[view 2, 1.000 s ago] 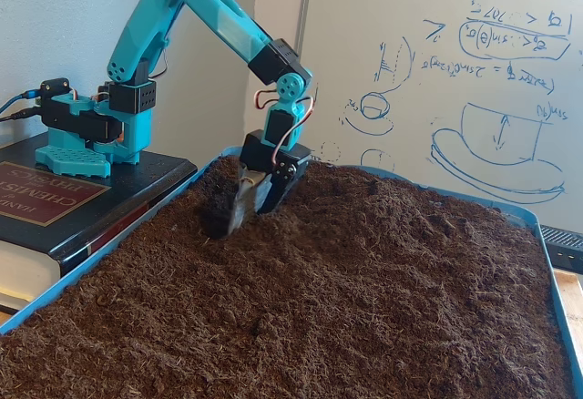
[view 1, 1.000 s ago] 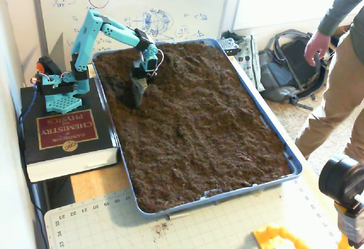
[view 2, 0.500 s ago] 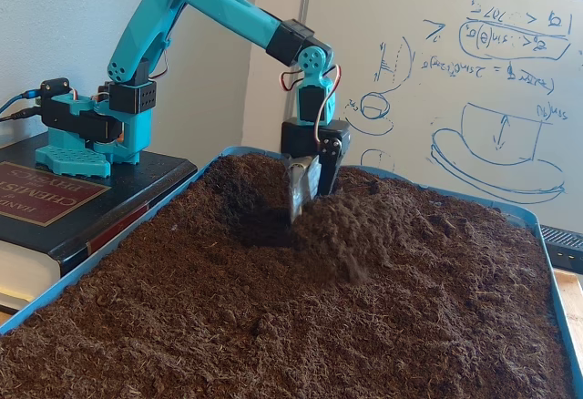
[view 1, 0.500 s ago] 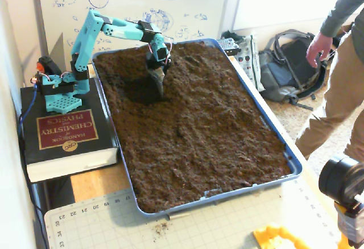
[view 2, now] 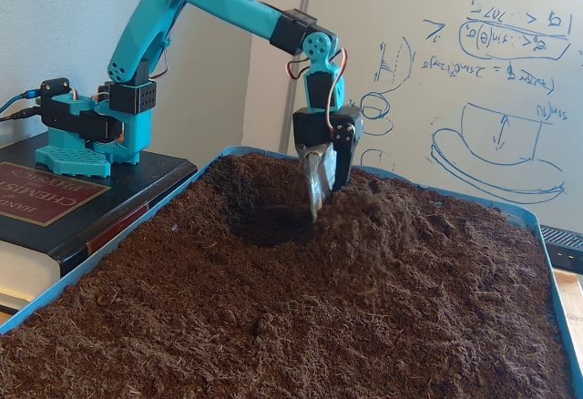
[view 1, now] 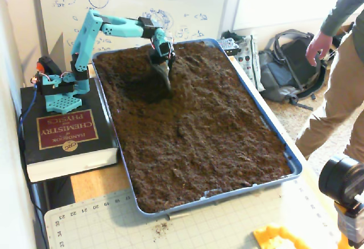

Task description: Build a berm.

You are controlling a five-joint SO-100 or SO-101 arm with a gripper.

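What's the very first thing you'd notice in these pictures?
A big blue tray heaped with dark brown soil fills the middle of the table. At its far end, a bright turquoise robot arm standing on a thick book pokes its gripper into the soil, beside a scooped hollow and a fresh mound.

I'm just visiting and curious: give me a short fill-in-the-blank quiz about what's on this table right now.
1. The tray holding the soil is ____ in colour.
2. The arm's base stands on a thick ____.
3. The gripper points down with its tip in the ____.
4. On the wall behind the tray hangs a ____ covered with blue sketches.

Missing words: blue; book; soil; whiteboard
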